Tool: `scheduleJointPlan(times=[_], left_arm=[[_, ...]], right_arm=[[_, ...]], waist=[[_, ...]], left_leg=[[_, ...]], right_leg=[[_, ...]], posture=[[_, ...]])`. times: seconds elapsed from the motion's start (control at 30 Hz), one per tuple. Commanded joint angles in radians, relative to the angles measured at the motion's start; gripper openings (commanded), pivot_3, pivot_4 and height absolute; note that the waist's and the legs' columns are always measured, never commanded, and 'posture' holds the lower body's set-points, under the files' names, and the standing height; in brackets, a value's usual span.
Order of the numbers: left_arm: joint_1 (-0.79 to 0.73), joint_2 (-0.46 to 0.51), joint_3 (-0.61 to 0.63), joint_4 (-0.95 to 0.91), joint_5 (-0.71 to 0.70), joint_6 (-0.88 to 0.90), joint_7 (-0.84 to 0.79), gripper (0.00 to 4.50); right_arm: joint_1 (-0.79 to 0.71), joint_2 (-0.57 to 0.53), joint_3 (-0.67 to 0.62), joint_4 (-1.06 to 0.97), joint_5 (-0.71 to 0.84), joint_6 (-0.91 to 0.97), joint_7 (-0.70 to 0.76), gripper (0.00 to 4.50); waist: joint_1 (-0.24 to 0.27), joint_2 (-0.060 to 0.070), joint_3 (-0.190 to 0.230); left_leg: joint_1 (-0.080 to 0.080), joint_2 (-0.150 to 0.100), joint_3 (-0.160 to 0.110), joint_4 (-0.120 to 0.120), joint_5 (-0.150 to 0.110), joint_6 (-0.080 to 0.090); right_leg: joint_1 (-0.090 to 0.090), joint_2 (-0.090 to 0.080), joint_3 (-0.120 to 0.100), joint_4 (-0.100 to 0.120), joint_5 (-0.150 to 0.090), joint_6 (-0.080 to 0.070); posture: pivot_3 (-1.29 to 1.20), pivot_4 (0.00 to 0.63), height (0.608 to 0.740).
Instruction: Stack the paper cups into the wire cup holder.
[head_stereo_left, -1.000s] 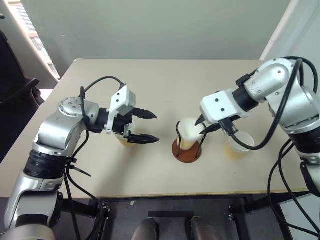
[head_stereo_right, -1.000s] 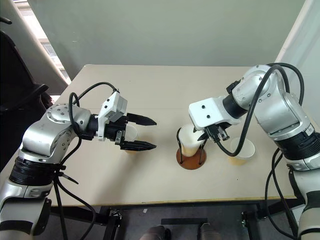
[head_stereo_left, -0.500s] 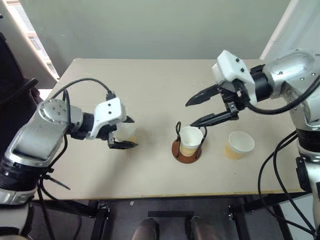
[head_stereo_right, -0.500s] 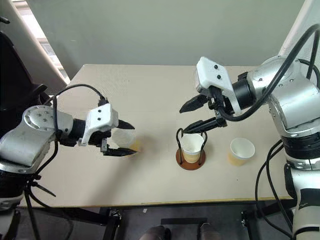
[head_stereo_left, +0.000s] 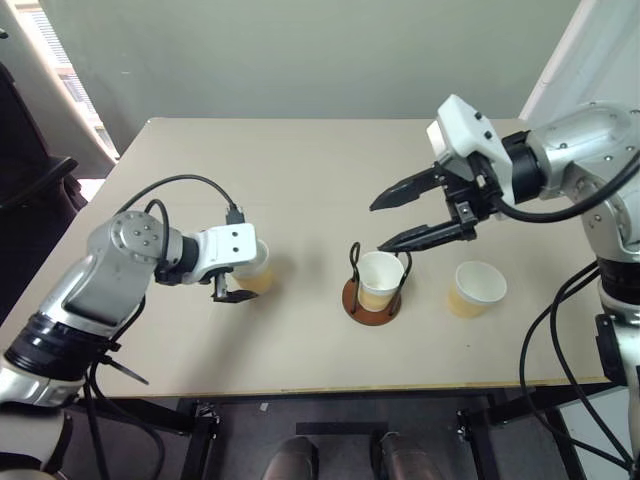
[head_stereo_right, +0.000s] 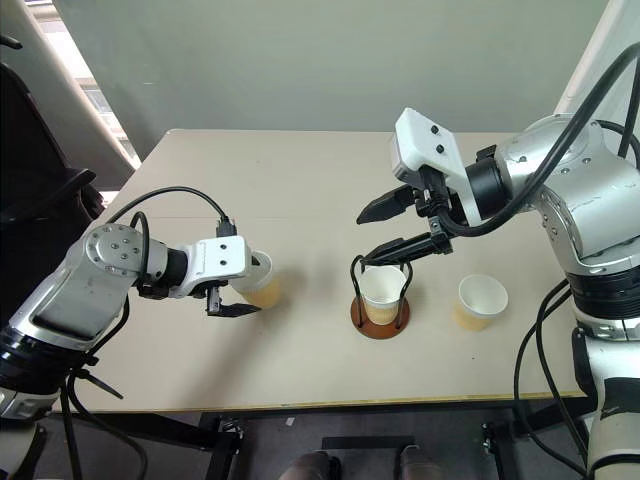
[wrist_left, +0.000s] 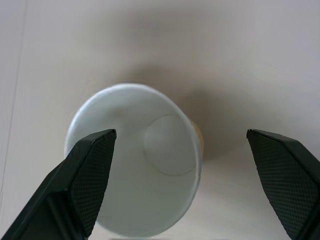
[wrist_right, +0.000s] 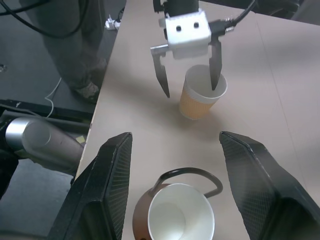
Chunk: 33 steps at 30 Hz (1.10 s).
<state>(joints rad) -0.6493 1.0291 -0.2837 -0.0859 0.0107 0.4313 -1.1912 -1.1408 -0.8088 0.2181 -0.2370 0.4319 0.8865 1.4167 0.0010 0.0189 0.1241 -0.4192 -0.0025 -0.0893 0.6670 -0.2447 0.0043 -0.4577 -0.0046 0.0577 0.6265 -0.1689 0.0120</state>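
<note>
Nearest us, at the lower centre of the head view, we see the wire cup holder (head_stereo_left: 371, 296) with one paper cup (head_stereo_left: 381, 279) seated upright inside it. Just right of it a second paper cup (head_stereo_left: 474, 288) stands alone on the table (head_stereo_left: 300, 170). Left of centre, our left gripper (head_stereo_left: 243, 272) is spread wide around a third paper cup (head_stereo_left: 252, 267), one finger at the rim; whether it touches, we cannot tell. Farther back, upper right, our right gripper (head_stereo_left: 395, 220) hangs above the holder, fingers parted and empty.
</note>
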Motion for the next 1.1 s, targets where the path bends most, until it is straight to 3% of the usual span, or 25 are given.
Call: scheduleJointPlan(times=[0.03,0.1,0.2,0.57,0.87,1.1], left_arm=[[-0.014,-0.009,0.008,0.010,0.022,-0.026,-0.004,4.50],[-0.015,-0.020,0.008,0.021,0.028,-0.034,-0.007,4.50],[-0.014,-0.043,0.021,0.040,-0.001,-0.075,-0.038,3.89],[-0.042,-0.066,0.078,0.086,-0.124,-0.112,-0.154,0.03],[-0.245,-0.137,0.141,-0.045,-0.394,0.151,-0.256,0.03],[-0.443,-0.188,0.087,0.020,-0.439,0.163,-0.357,0.03]], right_arm=[[-0.014,-0.018,-0.019,-0.021,0.021,0.008,-0.015,2.83],[-0.013,-0.020,-0.019,-0.024,0.025,0.010,-0.020,2.83],[-0.007,-0.025,-0.020,-0.028,0.031,0.008,-0.027,2.88],[0.037,-0.027,-0.066,-0.029,0.091,-0.010,-0.048,2.88],[0.110,-0.105,-0.131,0.030,0.081,-0.036,-0.080,2.88],[0.214,-0.205,-0.237,0.007,0.109,-0.038,-0.093,2.88]], waist=[[0.000,0.000,0.000],[0.000,0.000,0.000],[0.000,0.000,0.000],[0.001,0.000,0.000],[0.007,-0.001,0.000],[0.009,-0.002,0.000]], left_leg=[[0.000,0.000,0.000,0.000,0.000,0.000],[0.000,0.000,0.000,0.000,0.000,0.000],[0.000,0.000,0.000,0.000,0.000,0.000],[0.000,0.000,-0.001,0.000,0.000,0.000],[-0.001,-0.001,-0.001,0.001,0.000,0.000],[0.000,0.000,-0.001,0.001,0.000,0.000]], right_leg=[[0.000,0.000,0.000,0.000,0.000,0.000],[0.000,0.000,0.000,0.000,0.000,0.000],[0.000,0.000,0.000,0.000,0.000,0.000],[0.000,0.000,-0.001,0.001,0.000,0.000],[0.001,-0.001,-0.001,0.000,0.002,0.003],[0.002,-0.001,-0.001,0.000,0.005,0.009]], posture=[[0.00,0.150,0.740],[0.00,0.150,0.740],[0.00,0.150,0.740],[0.00,0.150,0.740],[0.00,0.150,0.740],[0.00,0.150,0.740]])
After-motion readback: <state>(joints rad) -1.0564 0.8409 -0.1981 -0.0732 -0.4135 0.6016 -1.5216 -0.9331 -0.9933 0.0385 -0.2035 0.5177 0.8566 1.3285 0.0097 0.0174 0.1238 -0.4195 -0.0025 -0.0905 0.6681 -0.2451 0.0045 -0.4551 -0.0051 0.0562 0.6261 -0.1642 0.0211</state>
